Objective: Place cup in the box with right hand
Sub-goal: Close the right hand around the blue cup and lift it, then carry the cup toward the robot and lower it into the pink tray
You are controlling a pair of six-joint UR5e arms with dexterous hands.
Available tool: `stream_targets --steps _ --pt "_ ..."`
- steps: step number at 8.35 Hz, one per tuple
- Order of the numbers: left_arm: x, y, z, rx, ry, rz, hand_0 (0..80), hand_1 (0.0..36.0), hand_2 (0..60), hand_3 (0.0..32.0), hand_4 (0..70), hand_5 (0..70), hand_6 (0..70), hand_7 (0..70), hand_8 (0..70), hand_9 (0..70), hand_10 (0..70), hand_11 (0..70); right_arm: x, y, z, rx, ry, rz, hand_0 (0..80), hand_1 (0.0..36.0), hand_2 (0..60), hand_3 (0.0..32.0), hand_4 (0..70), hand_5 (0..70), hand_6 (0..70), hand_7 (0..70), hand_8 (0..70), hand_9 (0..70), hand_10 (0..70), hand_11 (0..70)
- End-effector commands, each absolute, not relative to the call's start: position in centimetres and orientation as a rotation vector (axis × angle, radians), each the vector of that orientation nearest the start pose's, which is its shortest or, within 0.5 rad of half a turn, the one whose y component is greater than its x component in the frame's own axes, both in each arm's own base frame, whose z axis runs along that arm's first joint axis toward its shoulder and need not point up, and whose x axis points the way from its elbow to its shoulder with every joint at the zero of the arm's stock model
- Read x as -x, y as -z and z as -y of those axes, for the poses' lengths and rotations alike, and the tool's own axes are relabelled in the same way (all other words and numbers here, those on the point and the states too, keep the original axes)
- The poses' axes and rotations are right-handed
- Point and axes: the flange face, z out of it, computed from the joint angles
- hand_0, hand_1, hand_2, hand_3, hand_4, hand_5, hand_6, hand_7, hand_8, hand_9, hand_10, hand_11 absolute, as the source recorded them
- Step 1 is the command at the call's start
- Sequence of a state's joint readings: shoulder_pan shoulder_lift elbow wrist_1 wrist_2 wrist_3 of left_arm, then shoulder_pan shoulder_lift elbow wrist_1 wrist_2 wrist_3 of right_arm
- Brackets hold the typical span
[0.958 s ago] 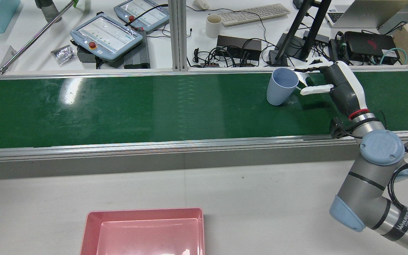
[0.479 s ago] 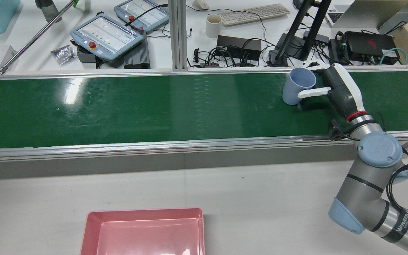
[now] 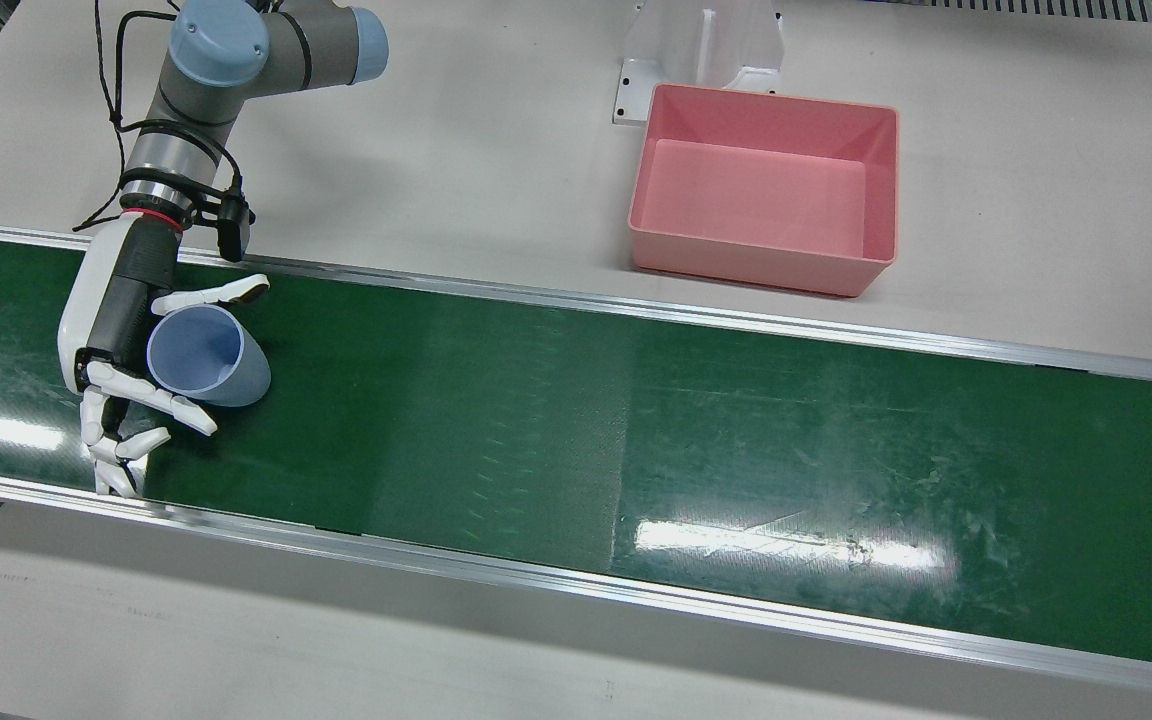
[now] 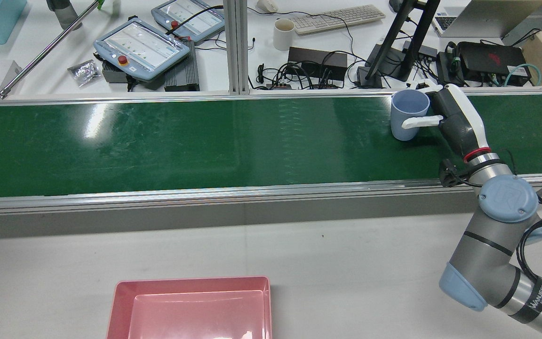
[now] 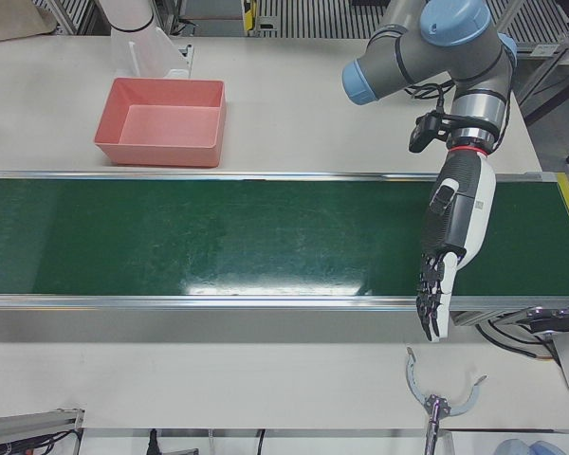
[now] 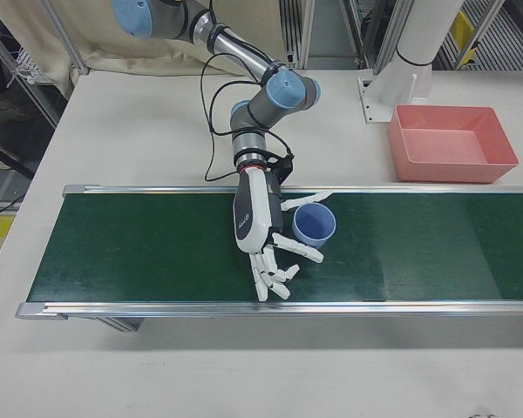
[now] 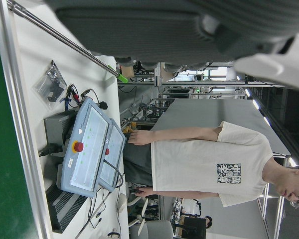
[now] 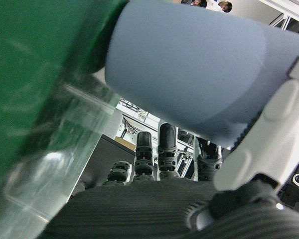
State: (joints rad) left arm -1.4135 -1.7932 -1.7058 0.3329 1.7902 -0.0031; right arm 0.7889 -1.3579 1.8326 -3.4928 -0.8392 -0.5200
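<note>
The pale blue cup (image 4: pixel 407 117) stands on the green belt (image 4: pixel 205 141) at its right end, seen from above as cup (image 3: pixel 208 357) and also as cup (image 6: pixel 314 225). My right hand (image 4: pixel 454 120) wraps it from the side: the thumb (image 3: pixel 211 293) lies on one flank and one finger (image 3: pixel 171 405) on the other, while the remaining fingers stay spread. In the right hand view the cup (image 8: pixel 189 64) fills the palm. The pink box (image 3: pixel 761 262) sits open on the white table. My left hand (image 5: pixel 455 227) hangs open over the belt, holding nothing.
Aluminium rails (image 3: pixel 636 315) border the belt. Beyond the belt are teach pendants (image 4: pixel 141 47), a white mug (image 4: pixel 283 34), cables and a monitor stand (image 4: pixel 393 52). A person (image 7: pixel 204 164) stands at the pendants. The box (image 4: pixel 191 282) lies across the rail, to the cup's left.
The cup has ridden the belt rightward into my right hand. The hand, wide open a second ago, has closed its thumb and a finger around it.
</note>
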Motion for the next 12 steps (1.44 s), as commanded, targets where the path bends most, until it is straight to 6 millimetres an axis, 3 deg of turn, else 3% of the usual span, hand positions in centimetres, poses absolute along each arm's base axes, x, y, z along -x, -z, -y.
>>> stream_targets --steps 1,2,3,4,6,8,9,10,11,12 --pt "2.3 -53.7 57.1 0.386 1.992 -2.041 0.0 0.0 0.0 0.0 0.0 0.0 0.0 0.0 0.0 0.0 0.0 0.0 22.1 -48.8 51.1 0.521 2.325 -2.528 47.4 16.9 45.6 0.0 70.0 0.0 15.7 70.0 10.7 27.2 7.1 9.3" --pt "2.3 -53.7 57.1 0.386 1.992 -2.041 0.0 0.0 0.0 0.0 0.0 0.0 0.0 0.0 0.0 0.0 0.0 0.0 21.5 -48.5 51.2 0.531 2.314 -2.522 47.9 19.0 52.0 0.0 70.0 0.3 15.4 70.0 10.6 26.7 7.2 9.7" --pt "2.3 -53.7 57.1 0.386 1.992 -2.041 0.0 0.0 0.0 0.0 0.0 0.0 0.0 0.0 0.0 0.0 0.0 0.0 20.4 -47.6 51.2 0.534 2.282 -2.519 47.8 19.4 53.5 0.0 70.0 0.4 15.0 68.0 10.4 26.0 7.3 9.9" --pt "2.3 -53.7 57.1 0.386 1.992 -2.041 0.0 0.0 0.0 0.0 0.0 0.0 0.0 0.0 0.0 0.0 0.0 0.0 18.9 -45.7 49.7 0.536 2.224 -2.548 48.0 19.6 53.9 0.0 70.0 0.5 14.9 67.0 10.7 26.3 7.6 10.4" --pt "2.3 -53.7 57.1 0.386 1.992 -2.041 0.0 0.0 0.0 0.0 0.0 0.0 0.0 0.0 0.0 0.0 0.0 0.0 16.3 -37.3 45.4 0.545 2.033 -2.672 48.0 19.5 53.0 0.0 70.0 0.6 15.0 66.9 11.6 27.5 7.8 10.5" --pt "2.2 -53.7 57.1 0.387 1.991 -2.040 0.0 0.0 0.0 0.0 0.0 0.0 0.0 0.0 0.0 0.0 0.0 0.0 18.4 -28.6 38.7 0.444 1.869 -2.857 47.8 18.2 50.0 0.0 70.0 1.2 17.7 70.0 17.8 37.7 10.4 14.2" --pt "2.2 -53.7 57.1 0.387 1.991 -2.040 0.0 0.0 0.0 0.0 0.0 0.0 0.0 0.0 0.0 0.0 0.0 0.0 21.4 -26.0 36.1 0.381 1.791 -2.958 47.7 16.7 48.1 0.0 70.0 2.6 22.8 70.0 27.2 51.1 19.3 27.0" --pt "2.2 -53.7 57.1 0.387 1.991 -2.040 0.0 0.0 0.0 0.0 0.0 0.0 0.0 0.0 0.0 0.0 0.0 0.0 25.5 -24.5 34.0 0.326 1.758 -3.040 47.8 16.0 46.8 0.0 70.0 3.5 26.7 70.0 33.6 58.4 24.0 33.7" --pt "2.3 -53.7 57.1 0.386 1.992 -2.041 0.0 0.0 0.0 0.0 0.0 0.0 0.0 0.0 0.0 0.0 0.0 0.0 29.2 -23.8 31.4 0.305 1.763 -3.100 48.0 13.5 36.7 0.0 70.0 3.8 29.6 70.0 36.0 60.6 27.4 38.5" --pt "2.2 -53.7 57.1 0.387 1.991 -2.040 0.0 0.0 0.0 0.0 0.0 0.0 0.0 0.0 0.0 0.0 0.0 0.0 33.0 -23.8 29.4 0.310 1.772 -3.141 47.5 12.4 35.6 0.0 70.0 3.8 30.9 70.0 37.6 62.2 29.7 41.6"
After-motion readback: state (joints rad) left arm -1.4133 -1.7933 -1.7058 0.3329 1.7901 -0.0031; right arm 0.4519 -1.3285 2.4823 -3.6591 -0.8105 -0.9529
